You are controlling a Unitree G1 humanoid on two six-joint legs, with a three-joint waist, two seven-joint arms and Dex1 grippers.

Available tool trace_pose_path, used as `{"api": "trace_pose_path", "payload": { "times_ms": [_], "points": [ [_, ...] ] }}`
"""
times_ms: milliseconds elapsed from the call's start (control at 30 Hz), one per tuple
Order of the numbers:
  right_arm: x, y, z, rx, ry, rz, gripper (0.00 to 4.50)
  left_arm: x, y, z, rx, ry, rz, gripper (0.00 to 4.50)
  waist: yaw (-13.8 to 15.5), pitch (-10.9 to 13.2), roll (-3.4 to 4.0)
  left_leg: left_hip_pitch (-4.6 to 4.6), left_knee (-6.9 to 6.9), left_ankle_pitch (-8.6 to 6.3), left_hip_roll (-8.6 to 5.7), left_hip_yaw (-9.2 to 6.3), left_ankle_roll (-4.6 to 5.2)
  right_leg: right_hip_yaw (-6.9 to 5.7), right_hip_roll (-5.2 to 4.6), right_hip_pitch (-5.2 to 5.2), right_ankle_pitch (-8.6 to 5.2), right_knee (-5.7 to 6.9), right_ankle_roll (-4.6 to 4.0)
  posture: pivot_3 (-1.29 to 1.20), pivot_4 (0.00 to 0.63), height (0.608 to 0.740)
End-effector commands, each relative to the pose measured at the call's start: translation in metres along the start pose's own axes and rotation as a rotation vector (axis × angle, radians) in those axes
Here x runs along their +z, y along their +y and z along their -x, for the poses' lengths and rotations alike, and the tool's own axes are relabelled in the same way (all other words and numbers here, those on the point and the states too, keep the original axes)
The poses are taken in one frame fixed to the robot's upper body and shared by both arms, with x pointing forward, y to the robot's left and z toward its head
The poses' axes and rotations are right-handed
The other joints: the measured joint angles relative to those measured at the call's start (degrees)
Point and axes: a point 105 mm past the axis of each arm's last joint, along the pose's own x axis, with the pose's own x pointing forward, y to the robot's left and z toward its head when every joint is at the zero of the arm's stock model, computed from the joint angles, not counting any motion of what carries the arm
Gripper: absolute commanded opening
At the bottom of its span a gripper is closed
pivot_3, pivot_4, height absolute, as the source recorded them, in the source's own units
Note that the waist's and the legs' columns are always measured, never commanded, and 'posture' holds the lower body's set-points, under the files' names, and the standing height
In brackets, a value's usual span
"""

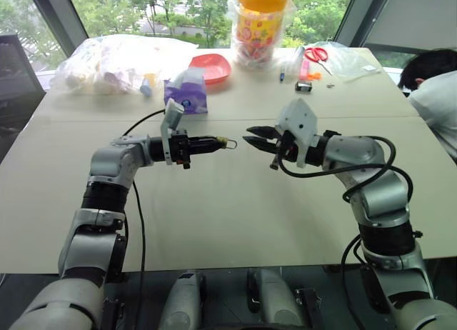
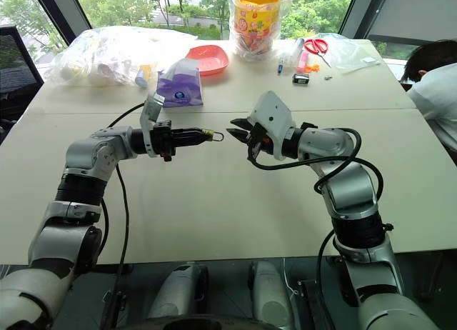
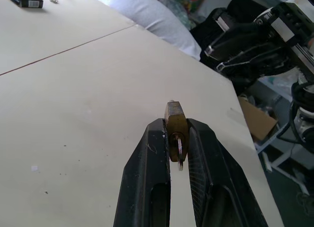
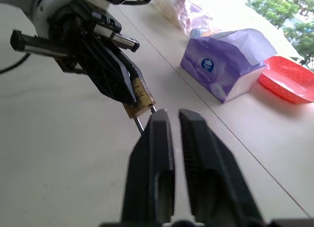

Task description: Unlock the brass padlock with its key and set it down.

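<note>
- Clearly, the left gripper (image 1: 214,142), left of centre in the left eye view, is clamped on the brass padlock (image 3: 175,120) and holds it in the air above the table (image 1: 214,223), not resting on it.
- Its silver shackle (image 1: 230,142) points toward the right gripper (image 1: 257,138); that looks chosen so the other arm can work on the lock from the open side.
- In the left wrist view, low in the middle, a thin silvery piece, probably the key (image 3: 179,149), sits at the padlock's near end between the two black fingers (image 3: 147,168); whether it is fully seated I cannot tell.
- The right gripper sits just right of centre, its fingers nearly together with only a slim gap and nothing between them; in its wrist view the tips are just beside the shackle, and contact is unclear.
- My reading: the lock is steadied by one arm while the other lines up on the shackle, so unlocking is not finished and nothing is set down.
- Along the upper edge of the head views lie a purple tissue pack (image 1: 187,91), a red tray (image 1: 214,66), red-handled scissors (image 1: 315,55) and a patterned yellow tub (image 1: 262,26).
- The tissue pack bears a round blue logo; its wording is too small to read, and so is the tub's print.
</note>
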Motion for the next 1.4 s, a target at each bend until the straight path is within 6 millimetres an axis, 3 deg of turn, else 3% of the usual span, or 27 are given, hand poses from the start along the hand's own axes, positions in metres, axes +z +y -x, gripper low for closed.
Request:
{"api": "trace_pose_path", "payload": {
  "times_ms": [33, 467, 1033, 1133, 1267, 1333, 1400],
  "points": [
    [0.016, 0.008, -0.001, 0.020, -0.047, -0.040, 0.05, 0.020, -0.014, -0.001, -0.072, -0.046, -0.037, 0.00, 0.0, 0.0, 0.00, 0.00, 0.00, 0.00, 0.00, 0.00, 0.00, 0.00, -0.01, 0.00, 0.00, 0.00, 0.00, 0.00, 0.150, 0.740],
    [0.008, 0.006, -0.006, 0.011, -0.005, -0.018, 0.05, 0.011, -0.034, -0.005, -0.145, 0.009, -0.048, 0.00, 0.0, 0.0, 0.00, -0.04, -0.01, 0.00, -0.06, 0.01, 0.00, 0.01, -0.04, 0.00, -0.01, -0.10, 0.00, 0.00, 0.150, 0.740],
    [-0.016, 0.020, -0.002, 0.083, 0.100, -0.019, 0.05, 0.015, -0.031, -0.004, -0.124, -0.007, -0.056, 0.00, 0.0, 0.0, 0.00, -0.05, -0.01, 0.00, -0.06, 0.00, 0.00, 0.00, -0.04, 0.00, -0.03, -0.13, -0.03, 0.00, 0.150, 0.740],
    [-0.025, 0.003, 0.005, 0.005, 0.142, 0.004, 0.05, 0.014, -0.028, -0.004, -0.108, -0.008, -0.047, 0.00, 0.0, 0.0, 0.00, -0.05, -0.01, 0.00, -0.06, 0.01, 0.00, 0.01, -0.04, 0.00, -0.05, -0.13, -0.08, 0.00, 0.150, 0.740],
    [-0.050, -0.026, 0.035, -0.104, 0.306, 0.151, 0.05, 0.005, -0.017, -0.010, -0.065, -0.034, 0.032, 0.00, 0.5, 0.0, 0.00, -0.06, 0.00, 0.00, -0.11, 0.01, 0.00, 0.00, -0.11, 0.04, -0.12, -0.18, -0.18, 0.00, 0.150, 0.740],
    [-0.050, -0.029, 0.045, -0.105, 0.324, 0.168, 0.05, -0.004, -0.011, -0.017, -0.037, -0.034, 0.074, 0.00, 0.8, 0.0, -0.01, -0.07, 0.00, 0.00, -0.16, 0.05, 0.01, 0.02, -0.15, 0.05, -0.12, -0.23, -0.17, 0.00, 0.150, 0.740],
    [-0.042, -0.015, 0.049, -0.043, 0.305, 0.138, 0.05, -0.022, -0.001, -0.033, -0.001, 0.002, 0.165, 0.00, 1.0, 0.0, -0.01, -0.09, 0.00, -0.01, -0.16, 0.05, 0.01, 0.02, -0.14, 0.04, -0.11, -0.26, -0.12, 0.00, 0.150, 0.740]
  ]
}}
